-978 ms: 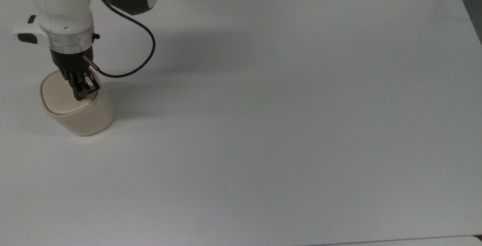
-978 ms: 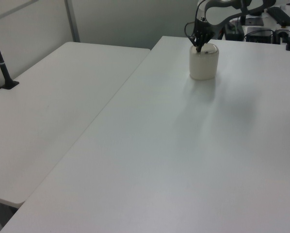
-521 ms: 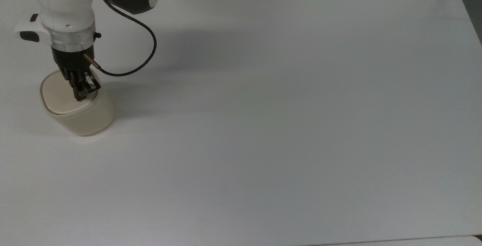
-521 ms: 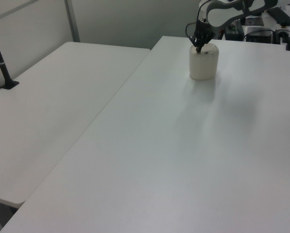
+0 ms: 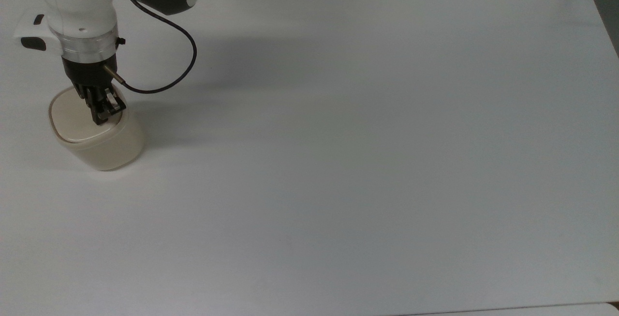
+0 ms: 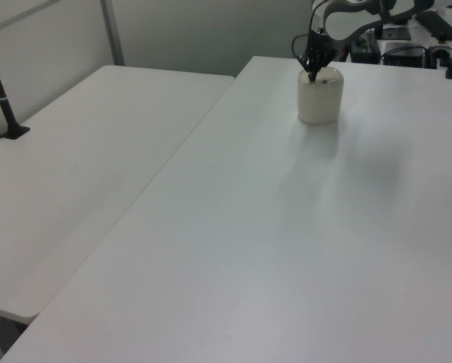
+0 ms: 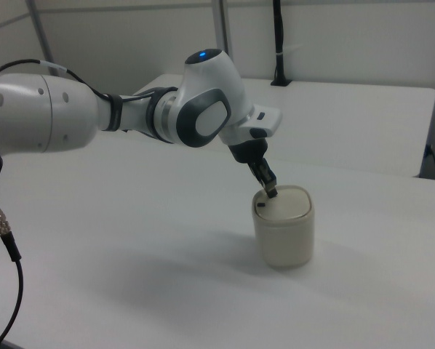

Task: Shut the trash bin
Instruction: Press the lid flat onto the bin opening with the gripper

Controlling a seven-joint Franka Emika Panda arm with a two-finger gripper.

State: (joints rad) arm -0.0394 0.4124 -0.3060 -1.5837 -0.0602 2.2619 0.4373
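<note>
The gripper [image 5: 100,118] is bearing down with its fingers drawn together on nothing, the tips touching the lid [image 7: 286,203] of the trash bin [image 5: 112,147] near the edge that faces the arm. Clenched fingers are probably serving as one stiff point for pushing, since a flat lid offers nothing to pinch. In the right view the tips [image 7: 270,192] are meeting the lid just above a small black latch button [image 7: 259,205], so the press is landing where the catch would engage. The lid is lying flat, so the closing looks done or nearly so. The arm [image 7: 203,109] is slanting down from above, putting its force mainly downward. The bin is standing upright near the top view's left edge of the white table [image 5: 367,161], with a black cable [image 5: 179,71] looping clear of it.
</note>
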